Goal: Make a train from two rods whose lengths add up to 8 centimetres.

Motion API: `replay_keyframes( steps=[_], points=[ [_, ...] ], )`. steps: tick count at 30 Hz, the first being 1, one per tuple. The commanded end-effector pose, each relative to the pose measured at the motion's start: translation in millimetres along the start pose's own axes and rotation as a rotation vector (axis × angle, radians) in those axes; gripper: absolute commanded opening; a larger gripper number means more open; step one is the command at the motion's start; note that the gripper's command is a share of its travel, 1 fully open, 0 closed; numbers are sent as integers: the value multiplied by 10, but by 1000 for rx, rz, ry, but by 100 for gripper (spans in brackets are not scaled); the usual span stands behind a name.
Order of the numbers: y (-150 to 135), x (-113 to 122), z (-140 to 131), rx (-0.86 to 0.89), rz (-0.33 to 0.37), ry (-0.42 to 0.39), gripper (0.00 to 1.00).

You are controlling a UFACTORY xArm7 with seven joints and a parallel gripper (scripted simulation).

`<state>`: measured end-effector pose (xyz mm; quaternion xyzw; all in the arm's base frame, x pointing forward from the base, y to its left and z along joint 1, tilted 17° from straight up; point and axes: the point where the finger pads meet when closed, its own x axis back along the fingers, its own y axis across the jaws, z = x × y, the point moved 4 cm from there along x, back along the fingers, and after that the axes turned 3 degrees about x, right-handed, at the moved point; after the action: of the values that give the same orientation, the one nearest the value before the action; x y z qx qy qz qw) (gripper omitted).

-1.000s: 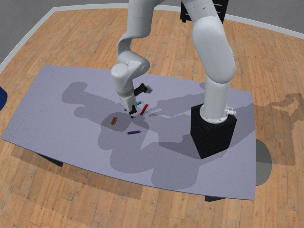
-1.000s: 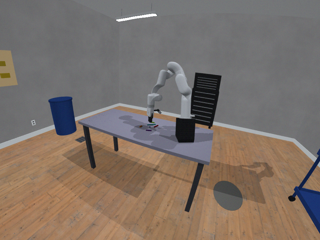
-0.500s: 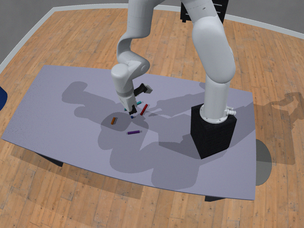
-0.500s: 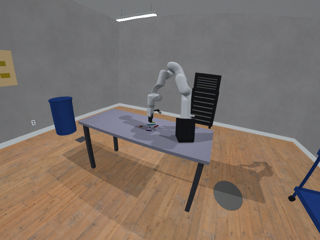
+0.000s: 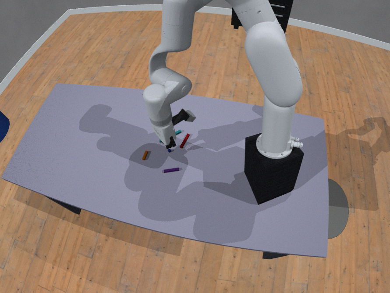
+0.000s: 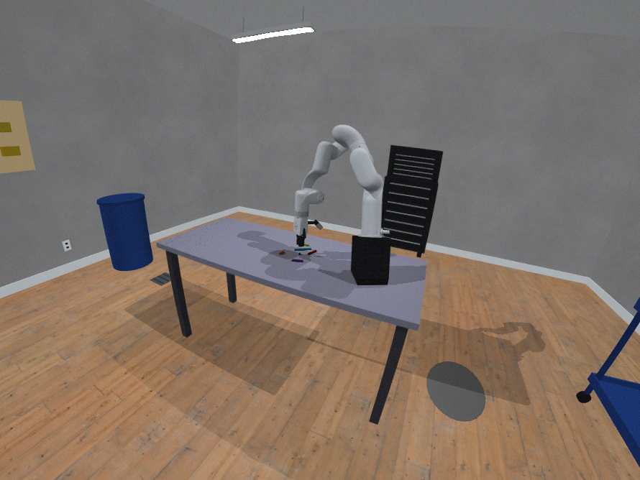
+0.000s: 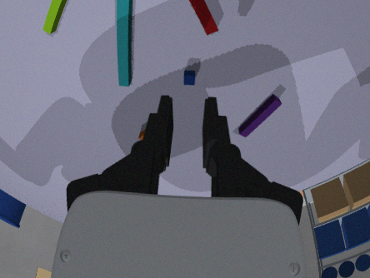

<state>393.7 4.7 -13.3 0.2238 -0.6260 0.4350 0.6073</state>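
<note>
Fingers of the gripper (image 5: 170, 147) (image 6: 300, 244) (image 7: 188, 98) stand partly open, grasping nothing; blue rod (image 5: 169, 150) (image 6: 299, 254) (image 7: 189, 77) lies apart from red rod (image 5: 184, 141) (image 6: 312, 252) (image 7: 204, 17).

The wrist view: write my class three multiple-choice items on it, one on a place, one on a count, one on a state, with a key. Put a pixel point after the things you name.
1. Where is the blue rod (image 5: 169, 150) (image 6: 299, 254) (image 7: 189, 77)?
A. At the left edge
B. Just beyond the gap between the fingertips
C. In the lower right corner

2. How many rods show, wholly or partly?
A. Four
B. Five
C. Six

3. How does the gripper (image 5: 171, 147) (image 6: 300, 244) (image 7: 188, 111) stand?
A. Fingers apart, holding nothing
B. Fingertips touching
C. Clamped on a rod

Key:
1. B: it lies ahead of both fingertips.
2. C: the lime rod (image 6: 306, 244) (image 7: 54, 17), turquoise rod (image 5: 178, 132) (image 6: 303, 248) (image 7: 124, 46), red rod (image 5: 184, 141) (image 6: 312, 252) (image 7: 204, 17), purple rod (image 5: 171, 169) (image 6: 298, 260) (image 7: 260, 116), orange rod (image 5: 145, 155) (image 6: 281, 252) (image 7: 142, 135) and the blue one show.
3. A: only tabletop shows between the fingers.
</note>
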Motion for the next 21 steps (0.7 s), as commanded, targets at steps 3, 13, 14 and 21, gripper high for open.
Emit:
replay_keyframes(
  steps=[3, 13, 14, 21],
  points=[
    [-7, -72, -10, 0, 3, -3, 24],
    [-6, -203, -10, 0, 3, -3, 24],
    [-6, -219, -10, 0, 3, -3, 24],
    [-5, -319, -10, 0, 3, -3, 24]
  ],
)
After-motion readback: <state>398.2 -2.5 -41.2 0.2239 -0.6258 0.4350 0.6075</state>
